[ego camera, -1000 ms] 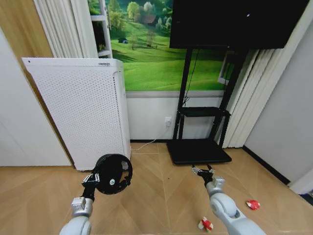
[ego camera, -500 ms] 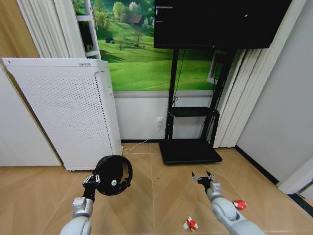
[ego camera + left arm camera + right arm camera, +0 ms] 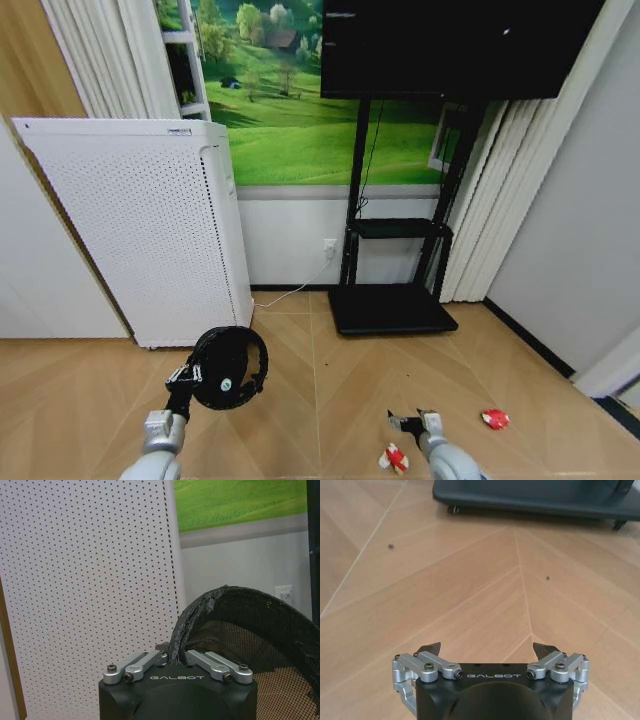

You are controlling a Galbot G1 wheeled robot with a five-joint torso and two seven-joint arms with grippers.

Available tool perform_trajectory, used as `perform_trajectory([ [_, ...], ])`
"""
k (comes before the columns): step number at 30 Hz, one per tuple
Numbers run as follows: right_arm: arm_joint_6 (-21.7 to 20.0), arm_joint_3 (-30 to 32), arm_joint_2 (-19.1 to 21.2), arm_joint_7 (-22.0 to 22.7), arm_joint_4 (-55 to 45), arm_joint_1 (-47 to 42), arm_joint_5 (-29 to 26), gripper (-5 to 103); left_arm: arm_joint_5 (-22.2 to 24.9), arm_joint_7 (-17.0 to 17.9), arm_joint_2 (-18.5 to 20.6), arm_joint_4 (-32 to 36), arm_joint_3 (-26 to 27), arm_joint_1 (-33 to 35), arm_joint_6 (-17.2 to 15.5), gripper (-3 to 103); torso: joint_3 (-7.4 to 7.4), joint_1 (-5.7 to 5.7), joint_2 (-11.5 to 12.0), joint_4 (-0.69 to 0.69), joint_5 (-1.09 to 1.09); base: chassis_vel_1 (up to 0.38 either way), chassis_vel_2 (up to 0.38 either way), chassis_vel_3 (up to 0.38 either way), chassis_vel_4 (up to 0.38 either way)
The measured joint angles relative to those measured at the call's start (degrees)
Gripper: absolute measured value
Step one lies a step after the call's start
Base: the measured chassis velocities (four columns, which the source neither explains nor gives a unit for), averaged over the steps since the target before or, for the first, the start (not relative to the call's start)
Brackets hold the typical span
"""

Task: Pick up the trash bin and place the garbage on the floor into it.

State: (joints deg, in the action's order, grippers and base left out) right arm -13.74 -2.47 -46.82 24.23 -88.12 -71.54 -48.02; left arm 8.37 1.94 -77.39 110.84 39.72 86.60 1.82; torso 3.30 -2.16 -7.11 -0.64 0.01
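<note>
Holding the trash bin (image 3: 229, 367) by its rim, your left gripper (image 3: 184, 377) is clamped on the mesh edge and keeps the bin lifted clear of the floor (image 3: 320, 400), in front of the white perforated appliance (image 3: 140, 230). Your right gripper (image 3: 414, 423) hangs low over the parquet with its jaws spread wide and nothing between them, just beside one red-and-white wrapper (image 3: 393, 459). A second wrapper (image 3: 493, 419) lies further to the right.
</note>
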Motion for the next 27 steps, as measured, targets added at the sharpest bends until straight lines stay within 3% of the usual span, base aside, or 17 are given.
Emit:
perform_trajectory([
  [14,-1.6,-7.2,0.9,1.5,2.7,0.8,-1.8,100,0.7,0.0,0.7,-3.4,-0.6,-2.4,0.0,5,0.00,0.00,0.0,0.01,-0.01,0.000,0.000,0.000,0.000],
  [27,-0.8,-10.0,-1.8,0.0,9.8,3.1,-0.4,100,-0.2,-0.1,0.2,-5.0,-2.5,-3.6,0.1,5,0.00,0.00,0.0,0.00,-0.01,0.000,0.000,0.000,0.000],
])
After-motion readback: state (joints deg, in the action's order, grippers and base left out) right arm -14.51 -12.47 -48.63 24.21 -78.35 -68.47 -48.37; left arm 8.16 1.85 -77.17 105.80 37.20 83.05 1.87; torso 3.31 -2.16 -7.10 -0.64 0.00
